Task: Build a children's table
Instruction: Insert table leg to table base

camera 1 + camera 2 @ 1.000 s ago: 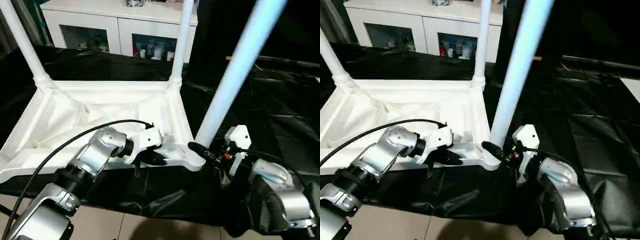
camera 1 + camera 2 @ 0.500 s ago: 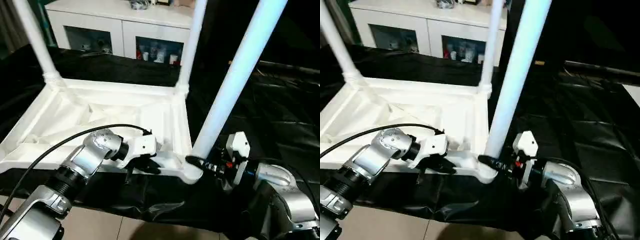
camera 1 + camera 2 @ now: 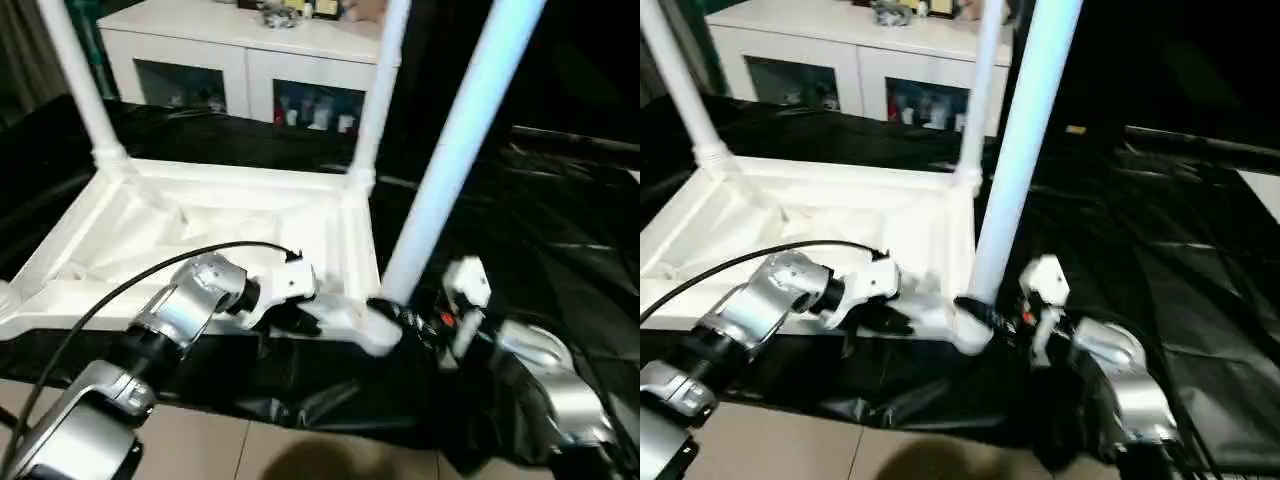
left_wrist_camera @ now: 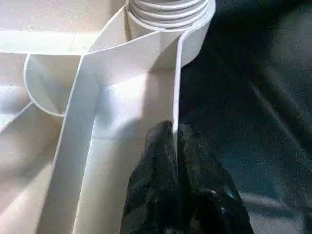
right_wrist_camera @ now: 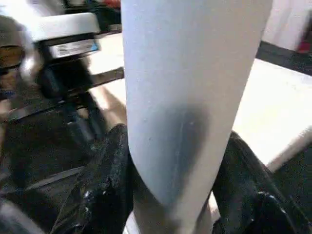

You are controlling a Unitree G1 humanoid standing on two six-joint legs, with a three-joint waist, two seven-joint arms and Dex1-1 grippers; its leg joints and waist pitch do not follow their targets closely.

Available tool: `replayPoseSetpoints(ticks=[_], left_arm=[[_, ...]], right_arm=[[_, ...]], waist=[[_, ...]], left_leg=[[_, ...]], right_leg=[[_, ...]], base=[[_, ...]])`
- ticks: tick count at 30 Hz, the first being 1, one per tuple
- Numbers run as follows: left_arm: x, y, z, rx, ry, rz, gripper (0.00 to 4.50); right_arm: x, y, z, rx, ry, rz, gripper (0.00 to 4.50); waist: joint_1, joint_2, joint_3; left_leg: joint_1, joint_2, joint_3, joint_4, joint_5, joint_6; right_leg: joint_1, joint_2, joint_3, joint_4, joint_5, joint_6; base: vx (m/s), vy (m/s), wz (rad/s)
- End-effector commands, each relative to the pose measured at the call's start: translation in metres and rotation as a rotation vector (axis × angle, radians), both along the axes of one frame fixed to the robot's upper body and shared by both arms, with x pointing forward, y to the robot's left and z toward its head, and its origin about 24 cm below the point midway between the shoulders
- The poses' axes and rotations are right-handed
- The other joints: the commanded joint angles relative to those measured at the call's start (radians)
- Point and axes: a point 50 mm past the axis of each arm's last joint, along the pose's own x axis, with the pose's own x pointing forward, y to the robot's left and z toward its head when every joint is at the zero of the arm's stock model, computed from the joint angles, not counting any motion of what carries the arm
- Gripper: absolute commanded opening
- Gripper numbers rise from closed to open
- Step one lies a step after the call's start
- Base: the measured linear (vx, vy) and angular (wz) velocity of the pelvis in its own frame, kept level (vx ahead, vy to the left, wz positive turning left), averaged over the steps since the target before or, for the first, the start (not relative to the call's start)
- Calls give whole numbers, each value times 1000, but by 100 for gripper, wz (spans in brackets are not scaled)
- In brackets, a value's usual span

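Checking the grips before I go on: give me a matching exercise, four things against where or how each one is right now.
Things:
1. left gripper
2. right gripper
3. near leg
4. white cabinet

States:
A. behind the black-draped table
B. shut on the tabletop's thin rim
C. standing in the near corner socket
D. one finger on each side of the tube

Pairs: 1-B, 2-D, 3-C, 4-A

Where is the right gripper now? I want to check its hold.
In the left eye view, the right gripper clamps the nearest leg low down, just above the tabletop's near right corner socket.
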Motion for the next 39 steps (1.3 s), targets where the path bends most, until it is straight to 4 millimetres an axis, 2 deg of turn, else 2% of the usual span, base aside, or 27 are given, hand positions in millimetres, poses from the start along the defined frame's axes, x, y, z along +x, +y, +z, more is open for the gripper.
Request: replayPoseSetpoints(ticks=[1,2,3,4,5,6,7,8,9,10,12,13,14,17,19,20,22,23,25,26,27,29,31,33,36,38,39], left_arm=[[7,1,1,10,-14,80,0],[7,1,1,10,-14,82,0],[12,-3,3,-2,-19,130,0],[14,-4,3,-7,-21,149,0],[15,-5,4,-10,-23,162,0],[20,-9,5,-15,-34,221,0],[22,-10,5,-16,-40,244,0],[25,-11,5,-12,-48,289,0],[27,-11,4,-10,-53,314,0],[29,-12,3,-1,-57,351,0],[31,-12,2,6,-62,384,0],[34,-12,2,6,-71,423,0],[34,-12,2,6,-72,429,0],[37,-15,3,3,-85,495,0],[39,-20,3,-6,-88,531,0],[39,-22,3,-9,-88,539,0],[39,-29,3,-25,-89,559,0],[39,-32,3,-33,-89,567,0],[39,-35,3,-38,-91,572,0],[39,-36,3,-39,-92,574,0],[39,-37,2,-36,-96,574,0],[39,-37,2,-32,-102,577,0],[39,-33,1,-19,-112,584,0],[40,-31,1,-16,-115,592,0],[41,-29,1,-14,-120,597,0],[41,-29,2,-14,-121,598,0],[42,-28,3,-17,-127,591,0]], right_arm=[[-6,-18,-43,-127,213,-157,184],[-6,-18,-43,-127,213,-160,184],[2,-20,-48,-148,229,-238,184],[5,-20,-49,-152,234,-267,184],[8,-20,-49,-154,237,-287,184],[16,-18,-50,-149,245,-359,184],[19,-16,-50,-144,247,-384,184],[24,-15,-49,-140,247,-430,184],[27,-14,-49,-139,247,-454,184],[32,-12,-47,-126,251,-502,184],[37,-9,-46,-112,256,-546,184],[41,-6,-46,-97,263,-595,184],[42,-5,-45,-95,264,-603,184],[51,4,-44,-63,286,-706,184],[58,15,-43,-49,308,-792,184],[60,18,-42,-48,313,-811,184],[64,28,-41,-36,333,-862,184],[65,32,-40,-32,338,-884,184],[67,37,-39,-34,337,-894,184],[68,38,-38,-37,334,-894,184],[68,42,-37,-38,333,-885,184],[69,47,-37,-43,330,-869,184],[70,52,-35,-49,319,-840,184],[72,54,-34,-41,313,-834,184],[74,55,-31,-23,307,-825,184],[75,56,-29,1,302,-811,240],[79,57,-22,46,286,-790,240]], waist=[[-11,14,-18],[-16,16,-20],[-24,21,-21],[-30,19,-20],[-30,24,-18],[-36,17,-21],[-41,22,-15],[-45,18,-14],[-47,16,-11],[-47,18,-11],[-50,20,-12],[-51,22,-8],[-50,22,-5],[-52,19,-2],[-55,22,1],[-55,24,1],[-58,20,2],[-59,14,4],[-59,12,2],[-59,12,1],[-57,4,0],[-54,2,-4],[-49,-5,-7],[-43,-8,-4],[-40,-6,-9],[-39,-9,-12],[-38,-7,-14]], left_leg=[[-1,52,-45,-90,-477,-36],[-1,53,-47,-92,-486,-35],[-10,56,-50,-98,-488,-34],[-15,56,-55,-102,-502,-36],[-11,57,-56,-104,-527,-40],[3,53,-51,-96,-549,-36],[4,54,-56,-98,-570,-38],[2,54,-56,-99,-577,-38],[4,52,-55,-98,-579,-34],[12,52,-56,-95,-588,-33],[11,52,-57,-96,-586,-30],[0,54,-57,-102,-576,-24],[6,55,-57,-100,-586,-23],[15,54,-56,-98,-600,-28],[6,59,-60,-105,-608,-34],[8,59,-60,-107,-615,-38],[9,58,-59,-109,-621,-42],[12,57,-57,-107,-617,-40],[16,54,-51,-103,-594,-37],[13,55,-51,-104,-580,-36],[7,55,-47,-105,-548,-31],[0,56,-44,-105,-497,-32],[0,55,-35,-103,-444,-27],[2,54,-31,-101,-438,-23],[-2,58,-31,-102,-404,-27],[-1,58,-27,-101,-390,-27],[1,58,-25,-100,-389,-26]], right_leg=[[11,-90,21,-120,-650,-75],[14,-91,16,-121,-631,-79],[25,-94,7,-119,-574,-95],[31,-94,-1,-122,-547,-100],[27,-92,-6,-121,-550,-103],[21,-95,-12,-133,-546,-109],[20,-100,-20,-135,-551,-113],[24,-101,-24,-136,-560,-104],[20,-102,-25,-141,-575,-101],[18,-103,-30,-146,-591,-94],[23,-104,-35,-148,-577,-95],[31,-106,-42,-147,-547,-96],[28,-111,-52,-154,-556,-90],[19,-114,-57,-157,-567,-87],[27,-116,-59,-150,-529,-91],[27,-114,-61,-150,-522,-92],[26,-113,-61,-148,-489,-96],[21,-115,-59,-149,-493,-99],[15,-116,-51,-149,-475,-110],[16,-116,-49,-146,-459,-113],[17,-115,-44,-142,-434,-120],[20,-116,-35,-132,-388,-133],[16,-113,-25,-123,-346,-150],[11,-113,-19,-124,-388,-142],[16,-110,-17,-116,-344,-150],[16,-107,-16,-112,-312,-161],[15,-106,-15,-111,-304,-166]], base=[[-67,39,-15],[-55,52,-17],[-55,52,-17],[-54,55,-21],[-36,51,-13],[-36,51,-13],[0,0,0],[0,0,0],[0,0,0],[0,0,0],[0,0,0],[0,0,0],[0,0,0],[0,0,0],[0,0,0],[0,0,0],[0,0,0],[0,0,0],[0,0,0],[0,0,0],[0,0,0],[0,0,0],[0,0,0],[0,0,0],[0,0,0],[0,0,0],[0,0,0]])
